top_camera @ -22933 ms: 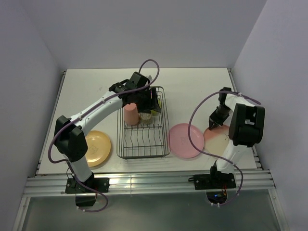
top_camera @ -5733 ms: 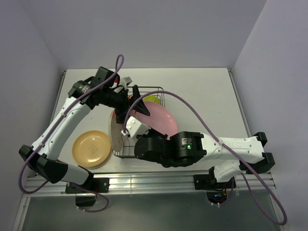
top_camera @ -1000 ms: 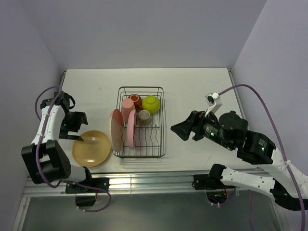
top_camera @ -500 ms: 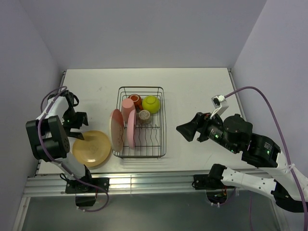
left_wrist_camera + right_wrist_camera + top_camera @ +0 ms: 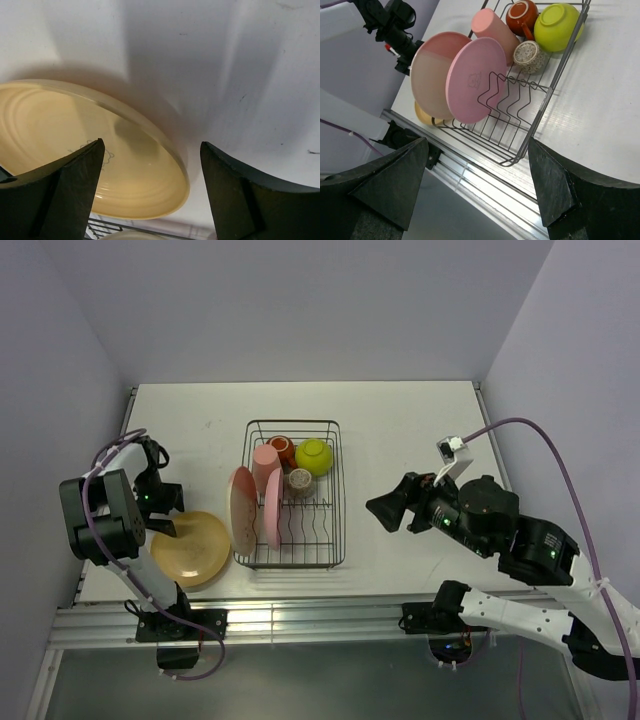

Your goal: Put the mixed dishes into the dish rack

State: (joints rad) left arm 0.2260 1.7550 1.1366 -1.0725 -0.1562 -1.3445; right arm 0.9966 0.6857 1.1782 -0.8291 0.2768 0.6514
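Rack [image 5: 341,490] is holding the pink-and-cream plate [image 5: 240,512] and pink plate [image 5: 273,508] on edge at its left side, with the tumbler [image 5: 265,462], cup [image 5: 281,450], green bowl [image 5: 314,456] and tan bowl [image 5: 300,480] sitting at its far end. Yellow plate [image 5: 198,550] is lying on the table [image 5: 400,430] just left of the rack. Left tool [image 5: 151,150] is hanging over that plate's rim, fingers apart. Right tool [image 5: 477,142] is hanging well right of the rack, fingers apart, gripping nothing.

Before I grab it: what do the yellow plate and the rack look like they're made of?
Yellow plate: likely plastic with a smooth semi-gloss finish, going by the soft sheen, moulded concentric rings and thin even rim.
Dish rack: probably metal wire, grey and shiny. It is built of thin bent rods.
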